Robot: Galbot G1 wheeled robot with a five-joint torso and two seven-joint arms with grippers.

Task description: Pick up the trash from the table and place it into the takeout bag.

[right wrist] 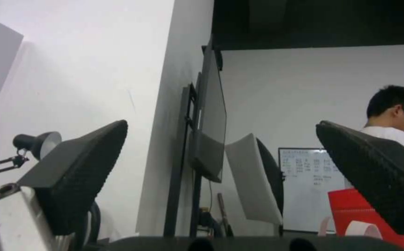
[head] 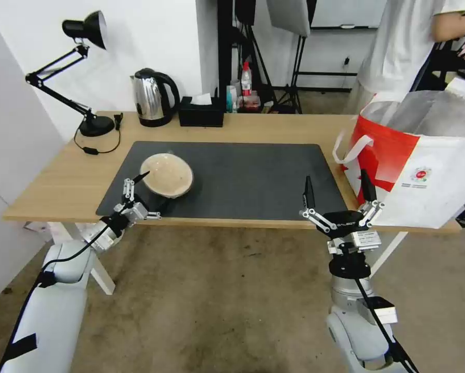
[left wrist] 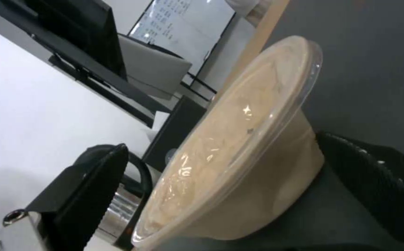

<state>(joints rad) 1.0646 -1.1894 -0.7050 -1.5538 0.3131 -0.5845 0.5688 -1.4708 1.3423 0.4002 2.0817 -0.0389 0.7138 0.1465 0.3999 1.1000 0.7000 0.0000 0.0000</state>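
Left gripper [head: 148,196] fingers straddle the tilted, clear-lidded beige bowl [head: 167,174]; right gripper [head: 338,189] fingers wide.

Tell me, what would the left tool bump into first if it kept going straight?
Probably the shallow beige bowl: the left tool already has its open fingers on either side of it.

Even, soft indoor light fills the head view, with faint shadows under the table [head: 61,186] and no hard glare. The desk lamp [head: 85,31] on the table looks unlit. Straight lines bow toward the frame edges, as on the table's near edge. In the left wrist view the beige bowl [left wrist: 239,150] shows small bright glints on its clear lid, and everything behind the bowl is soft. The right wrist view is dimmer, with a dark ceiling and blurred near fingers [right wrist: 76,174].
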